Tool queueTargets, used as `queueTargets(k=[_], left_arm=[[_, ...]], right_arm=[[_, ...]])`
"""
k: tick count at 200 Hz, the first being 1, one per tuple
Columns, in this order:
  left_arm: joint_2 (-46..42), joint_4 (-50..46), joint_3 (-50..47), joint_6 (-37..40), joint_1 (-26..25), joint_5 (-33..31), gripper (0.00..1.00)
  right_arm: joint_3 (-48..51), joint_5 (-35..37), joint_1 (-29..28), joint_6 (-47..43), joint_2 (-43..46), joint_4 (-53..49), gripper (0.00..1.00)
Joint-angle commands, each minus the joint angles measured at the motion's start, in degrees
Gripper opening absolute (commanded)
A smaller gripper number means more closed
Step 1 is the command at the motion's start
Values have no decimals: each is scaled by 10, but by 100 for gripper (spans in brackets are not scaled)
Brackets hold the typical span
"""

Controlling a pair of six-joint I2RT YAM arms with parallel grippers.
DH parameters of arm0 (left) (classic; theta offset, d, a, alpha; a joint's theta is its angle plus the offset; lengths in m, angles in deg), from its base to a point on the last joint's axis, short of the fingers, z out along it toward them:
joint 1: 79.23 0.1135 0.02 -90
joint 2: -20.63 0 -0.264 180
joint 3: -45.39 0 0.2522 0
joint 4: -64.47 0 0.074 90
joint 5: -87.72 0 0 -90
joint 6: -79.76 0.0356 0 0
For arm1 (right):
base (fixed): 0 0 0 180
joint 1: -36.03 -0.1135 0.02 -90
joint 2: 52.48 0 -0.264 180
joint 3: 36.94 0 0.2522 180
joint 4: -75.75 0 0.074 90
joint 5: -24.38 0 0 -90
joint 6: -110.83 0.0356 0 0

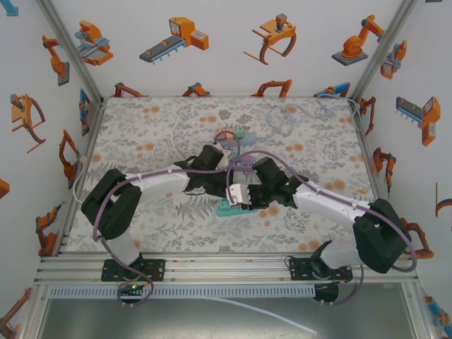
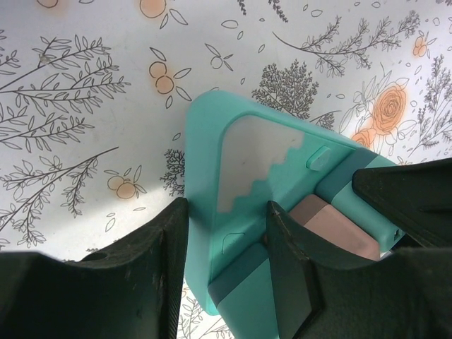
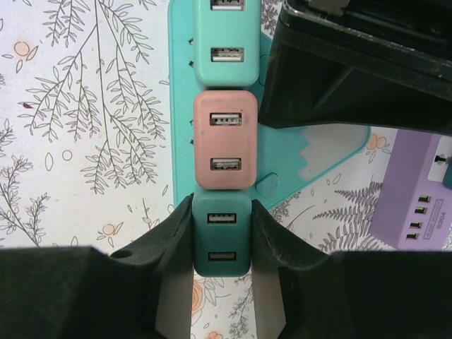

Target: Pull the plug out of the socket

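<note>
From above, the left arm (image 1: 152, 182) and right arm (image 1: 325, 201) bend inward with elbows out, and their wrists meet over the teal socket (image 1: 227, 207) at mid-table. At the left wrist, the left gripper (image 2: 226, 219) clasps the socket's flat base, one finger at its outer edge and the other just beside a pink plug (image 2: 332, 226). At the right wrist, the right gripper (image 3: 221, 212) is clenched on the dark plug (image 3: 221, 240), the near end of a row with the pink and a mint plug (image 3: 227, 39); its long axis runs along that row, ports facing up.
</note>
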Motion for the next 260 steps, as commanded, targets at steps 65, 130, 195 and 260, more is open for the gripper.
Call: queueTargets(k=[65, 130, 195, 260], left_arm=[[170, -137, -65, 29, -13, -177, 44], [176, -158, -60, 39, -20, -214, 44], [183, -171, -43, 42, -34, -229, 43], [104, -148, -10, 45, -32, -175, 47]], right_arm=[[-49, -33, 4, -3, 49, -16, 7], [-40, -87, 49, 86, 67, 67, 5], [-18, -62, 50, 84, 112, 70, 5], [7, 175, 50, 466, 241, 130, 2]])
